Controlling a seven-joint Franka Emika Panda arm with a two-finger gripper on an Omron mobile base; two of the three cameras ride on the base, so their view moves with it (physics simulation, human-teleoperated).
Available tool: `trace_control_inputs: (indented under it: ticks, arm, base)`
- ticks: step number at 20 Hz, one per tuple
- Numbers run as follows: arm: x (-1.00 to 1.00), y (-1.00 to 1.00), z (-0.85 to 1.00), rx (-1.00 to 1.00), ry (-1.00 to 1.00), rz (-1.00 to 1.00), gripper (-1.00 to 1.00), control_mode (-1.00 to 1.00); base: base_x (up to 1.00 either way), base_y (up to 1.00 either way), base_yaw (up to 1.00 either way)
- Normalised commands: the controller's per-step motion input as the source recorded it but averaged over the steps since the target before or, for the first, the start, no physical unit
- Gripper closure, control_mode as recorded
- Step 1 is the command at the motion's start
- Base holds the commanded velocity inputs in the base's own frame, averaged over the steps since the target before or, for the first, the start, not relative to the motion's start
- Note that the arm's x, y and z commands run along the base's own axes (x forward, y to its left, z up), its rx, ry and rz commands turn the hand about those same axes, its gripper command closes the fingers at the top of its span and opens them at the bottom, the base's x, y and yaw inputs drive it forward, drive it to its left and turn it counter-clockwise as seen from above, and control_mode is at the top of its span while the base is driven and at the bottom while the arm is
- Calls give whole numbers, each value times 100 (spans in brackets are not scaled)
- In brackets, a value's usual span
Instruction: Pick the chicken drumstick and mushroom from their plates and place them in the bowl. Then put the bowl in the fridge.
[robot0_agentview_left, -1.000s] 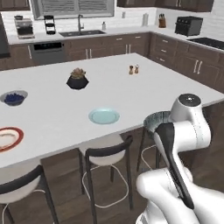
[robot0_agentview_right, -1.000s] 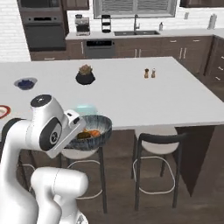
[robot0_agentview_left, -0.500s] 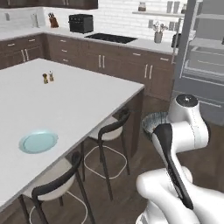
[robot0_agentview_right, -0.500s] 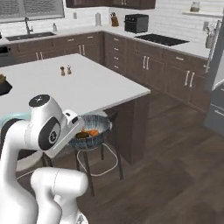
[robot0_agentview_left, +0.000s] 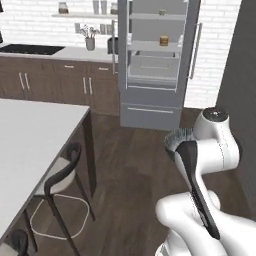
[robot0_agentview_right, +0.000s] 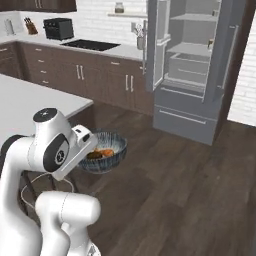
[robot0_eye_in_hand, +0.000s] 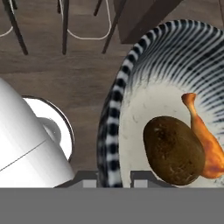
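two foods lie in the wide dark grey bowl with the pale streaked inside (robot0_eye_in_hand: 144, 74): the dark brown rounded mushroom (robot0_eye_in_hand: 173, 150) touching the golden-orange chicken drumstick (robot0_eye_in_hand: 204, 139). the fingers (robot0_eye_in_hand: 114, 180) are nearly closed, pinching the bowl's rim and holding it above the wooden floor (robot0_agentview_right: 190, 190). the tall grey fridge (robot0_agentview_right: 200, 65) stands open ahead, well apart.

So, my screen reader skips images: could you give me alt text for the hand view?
A striped bowl seen from above, its rim clamped in the pincer, holds a brown mushroom and an orange chicken drumstick lying side by side. Dark wood floor and stool legs show beneath.
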Motion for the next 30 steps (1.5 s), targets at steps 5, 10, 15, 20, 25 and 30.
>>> trace_control_inputs:
  ticks: [5, 10, 15, 20, 25, 30]
  arm:
    - [0, 0, 0, 0, 0, 0, 100, 100]
    - [0, 0, 0, 0, 0, 0, 100, 100]
    - [0, 0, 0, 0, 0, 0, 100, 100]
    - [0, 0, 0, 0, 0, 0, 100, 100]
    - [0, 0, 0, 0, 0, 0, 100, 100]
    - [0, 0, 0, 0, 0, 0, 100, 100]
  base:
    - [100, -17, -14]
    - [100, -25, 16]
    - [100, -25, 18]
    - [100, 0, 0]
    - [100, 1, 1]
    - [99, 6, -11]
